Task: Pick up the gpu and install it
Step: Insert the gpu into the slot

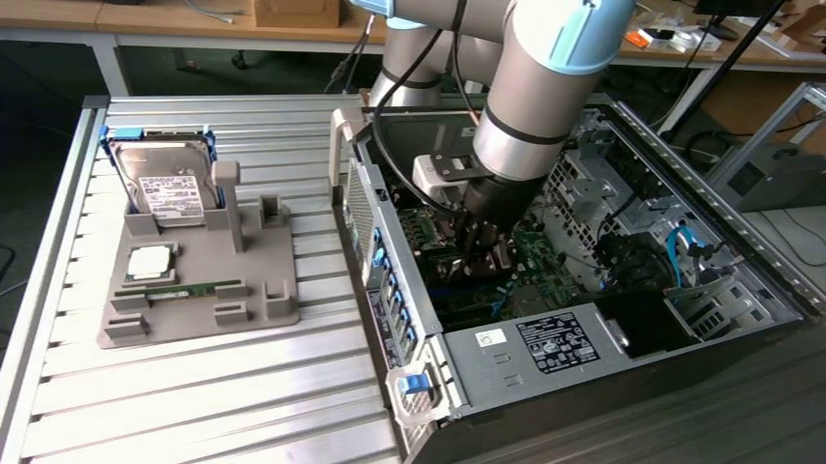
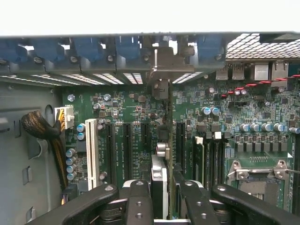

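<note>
- Fingers [image 2: 139,201] of the gripper [image 2: 161,199] are closed on the gpu [image 2: 159,187], one black finger pressed to each face of the thin card, seen edge-on in the wrist view; the card stands upright between them.
- From the gripper the card runs toward 12 o'clock over the green motherboard [image 2: 136,126], reaching the grey bracket [image 2: 161,61] at the slotted rear wall of the case; whether its lower edge is fully seated in a slot cannot be told.
- Black expansion slots lie parallel on either side of the card; a white slot [image 2: 92,147] sits at about 9 o'clock from it, with a bundle of sleeved cables [image 2: 42,129] further out the same way.
- At 3 o'clock from the gripper is the metal CPU socket frame [image 2: 258,176].
- In the exterior view the gripper [image 1: 481,253] is down inside the open computer case [image 1: 761,280], the grey arm [image 1: 548,82] rising toward 12 o'clock; the gpu itself is hard to make out there.
- At 9 o'clock from the case a grey parts tray [image 1: 271,304] rests on the slatted table [image 1: 193,406]; it holds a hard drive [image 1: 164,182] standing on edge at its 12 o'clock end and a green memory stick [image 1: 181,288] lying flat toward 6 o'clock.
</note>
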Tool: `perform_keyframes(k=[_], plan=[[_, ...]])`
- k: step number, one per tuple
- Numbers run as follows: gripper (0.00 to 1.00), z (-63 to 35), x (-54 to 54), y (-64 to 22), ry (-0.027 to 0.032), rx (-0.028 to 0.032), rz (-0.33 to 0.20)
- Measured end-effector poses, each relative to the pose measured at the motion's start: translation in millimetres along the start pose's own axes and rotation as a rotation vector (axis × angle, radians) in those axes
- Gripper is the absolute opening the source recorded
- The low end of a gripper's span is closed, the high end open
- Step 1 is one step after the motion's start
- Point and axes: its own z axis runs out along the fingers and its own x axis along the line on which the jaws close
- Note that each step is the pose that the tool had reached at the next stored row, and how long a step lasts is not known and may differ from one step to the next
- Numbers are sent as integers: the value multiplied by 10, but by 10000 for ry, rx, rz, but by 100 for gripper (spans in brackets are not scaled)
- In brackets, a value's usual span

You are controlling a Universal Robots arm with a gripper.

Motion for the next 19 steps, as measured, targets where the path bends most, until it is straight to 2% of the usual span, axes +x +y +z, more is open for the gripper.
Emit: perform_keyframes(k=[5, 19], plan=[[28, 3, -12, 1, -28, 0, -10], [28, 22, -20, 10, -28, 0, -127]])
